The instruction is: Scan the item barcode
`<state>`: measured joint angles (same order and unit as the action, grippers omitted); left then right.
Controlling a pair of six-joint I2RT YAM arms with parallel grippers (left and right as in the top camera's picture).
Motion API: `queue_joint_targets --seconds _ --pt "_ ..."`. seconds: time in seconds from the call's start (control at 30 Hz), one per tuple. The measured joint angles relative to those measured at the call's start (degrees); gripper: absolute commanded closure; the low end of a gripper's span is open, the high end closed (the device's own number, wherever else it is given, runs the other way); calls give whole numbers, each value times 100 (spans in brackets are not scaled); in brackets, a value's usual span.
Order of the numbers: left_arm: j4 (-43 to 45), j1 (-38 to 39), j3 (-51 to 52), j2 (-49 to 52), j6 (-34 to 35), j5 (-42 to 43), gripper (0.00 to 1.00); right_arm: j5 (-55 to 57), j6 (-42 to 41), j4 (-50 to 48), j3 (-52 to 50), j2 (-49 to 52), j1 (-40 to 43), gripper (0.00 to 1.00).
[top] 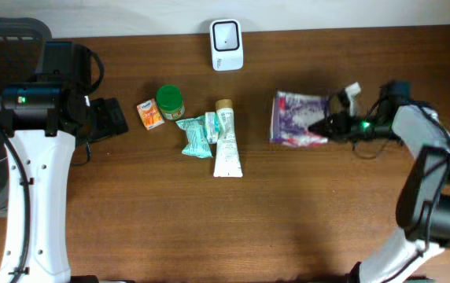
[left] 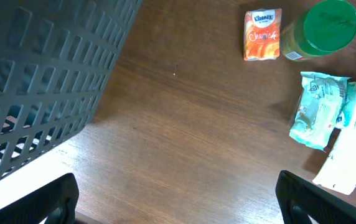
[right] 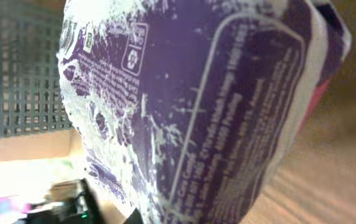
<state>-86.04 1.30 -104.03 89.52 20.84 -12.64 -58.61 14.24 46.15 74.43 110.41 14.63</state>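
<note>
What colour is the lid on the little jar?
The lid is green. It shows best in the left wrist view.

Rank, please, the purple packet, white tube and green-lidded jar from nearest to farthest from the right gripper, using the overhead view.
1. purple packet, touching the right gripper, right side.
2. white tube, table centre.
3. green-lidded jar, left of centre.

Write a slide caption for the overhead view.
Right gripper, jaws shut on an edge of the purple packet; the white scanner sits at the far side.
</note>
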Motion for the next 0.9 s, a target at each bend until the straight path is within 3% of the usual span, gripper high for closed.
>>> queue_joint_targets --seconds 0.17,0.3,0.47,0.6,0.67,0.7,0.73,0.77,0.8,0.87,0.9 --pt "0 0 0 0 0 0 1 1204 267 -1071 302 -1641 -669 96" --pt "2 0 0 0 0 0 1 2651 -437 -1014 302 -1762 -938 96" --pt "7 0 0 0 0 -2 1 5976 -2017 372 302 -1762 -986 96" --pt "0 0 0 0 0 -2 1 8336 -2841 1202 302 -1751 -2166 96" --pt "0 0 0 0 0 0 1 8911 -3025 1215 295 -1572 -2514 96" --pt "0 0 0 0 0 0 1 8977 -3034 1226 284 -1349 -2553 91" --pt "-2 0 0 0 0 0 1 9012 -3042 1244 223 -815 -2605 77" --pt "-4 0 0 0 0 0 1 9058 -3029 1281 181 -511 -2691 58" --pt "-2 0 0 0 0 0 1 9042 -3038 1257 177 -297 -2944 48" --pt "0 0 0 0 0 -2 1 8590 -3032 1274 291 -297 -3434 39" --pt "0 0 0 0 0 0 1 8181 -3032 1259 492 -297 -3648 29"
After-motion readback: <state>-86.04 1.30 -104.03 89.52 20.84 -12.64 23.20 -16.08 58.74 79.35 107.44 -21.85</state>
